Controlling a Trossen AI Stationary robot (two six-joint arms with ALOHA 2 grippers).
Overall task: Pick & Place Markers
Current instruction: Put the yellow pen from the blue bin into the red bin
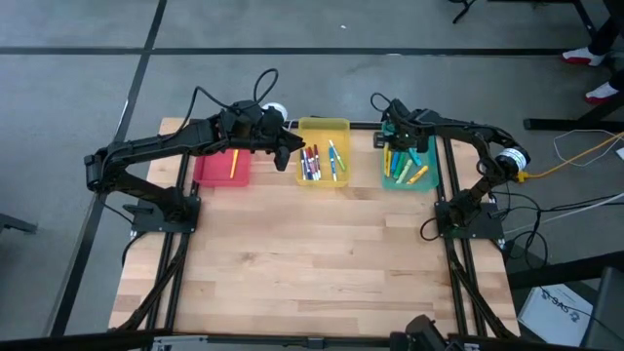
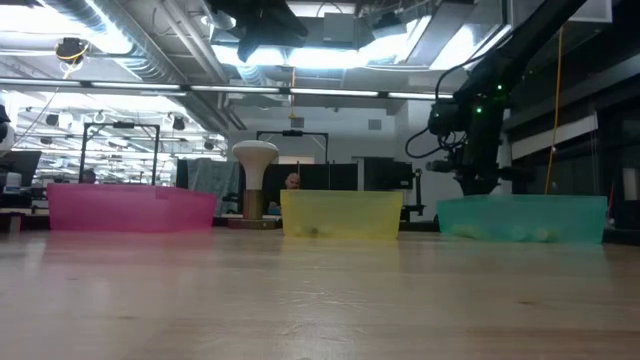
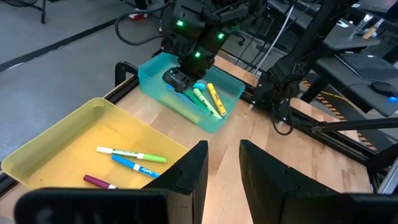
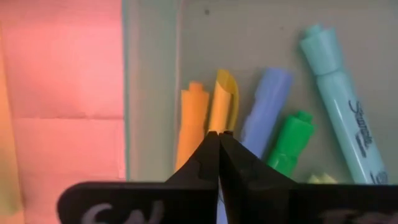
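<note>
Going left to right along the far edge of the desk (image 1: 322, 263): the red tray (image 1: 222, 168) is holding a single yellow marker (image 1: 234, 163). Your left tool (image 3: 222, 163) is hovering between that tray and the yellow tray (image 1: 324, 127), its fingers standing a narrow gap apart and holding nothing. The markers in the yellow tray (image 1: 320, 160) are lying just to its right, long axes running roughly near-to-far. Your right tool (image 4: 218, 144) is reaching down into the teal tray (image 1: 408, 181), its fingers pressed together with nothing visibly gripped. The markers there (image 4: 272, 127) are lying side by side just ahead of its tips, their long axes pointing straight away from it, so you are needing to spread the fingers before any grasp.
</note>
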